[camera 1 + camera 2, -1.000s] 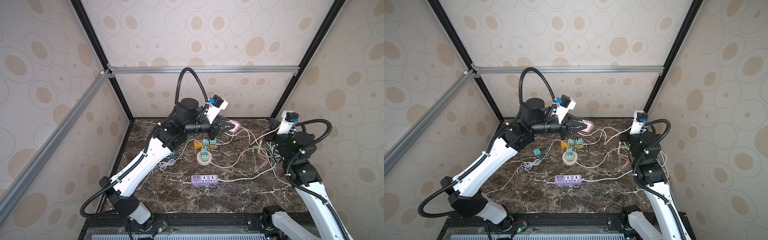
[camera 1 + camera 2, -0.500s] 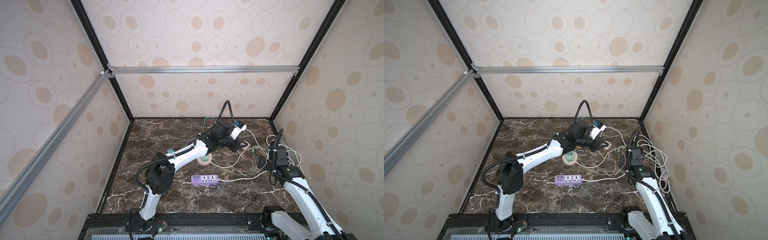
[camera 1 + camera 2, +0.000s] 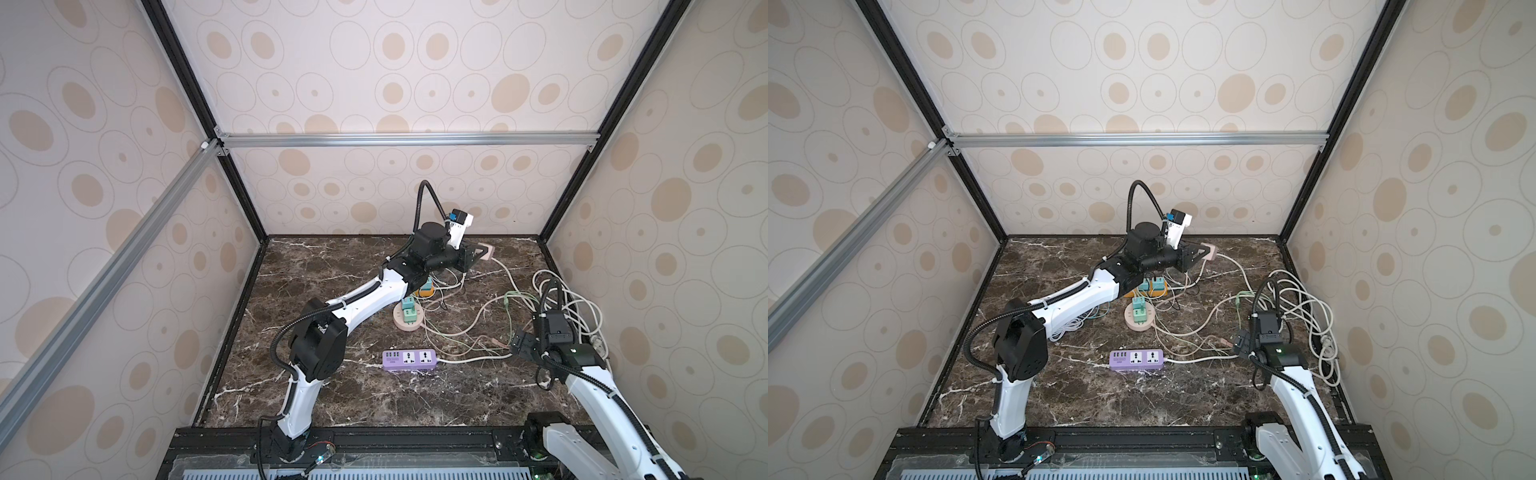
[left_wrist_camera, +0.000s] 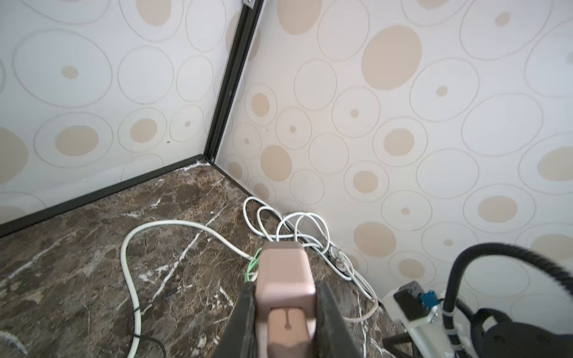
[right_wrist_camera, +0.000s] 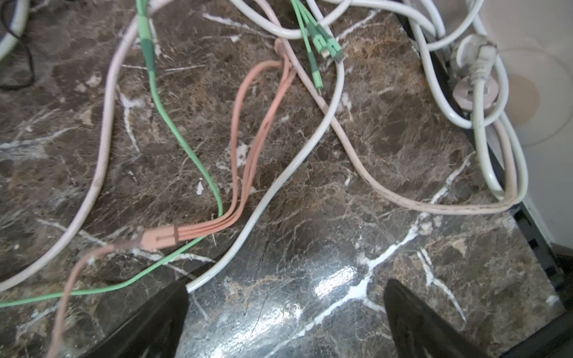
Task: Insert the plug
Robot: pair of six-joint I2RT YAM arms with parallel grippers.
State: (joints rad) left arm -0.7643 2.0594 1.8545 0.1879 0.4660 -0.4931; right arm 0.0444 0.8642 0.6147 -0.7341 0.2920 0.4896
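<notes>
Guessing the step in hand was the right arm going for the plug while the left one steadied a socket. The left gripper [image 4: 285, 310] was pinching the pink socket block [image 4: 285, 279], a finger flat on each side, with the block poking out past its fingertips toward the back corner. The right gripper [image 5: 286, 294] was spread wide with nothing between its fingers, just bare marble floor [image 5: 310, 248] under it.

The white plug [image 5: 474, 55] lay well ahead of that gripper and off to one side, tucked against the side wall [image 5: 552, 93] in loops of white cord [image 5: 434, 102]. I'd have come at it from the open-floor side, grabbed the body rather than the cord, and lifted clear of the loops before swinging anywhere.

Room was tight beyond the plug because of the wall and black frame rail. The salmon cable [image 5: 248, 139] and green cable [image 5: 186, 139] crossed the floor just ahead of one finger. Under the gripper the floor was bare, and the purple power strip [image 3: 409, 359] sat off to its side, apart
</notes>
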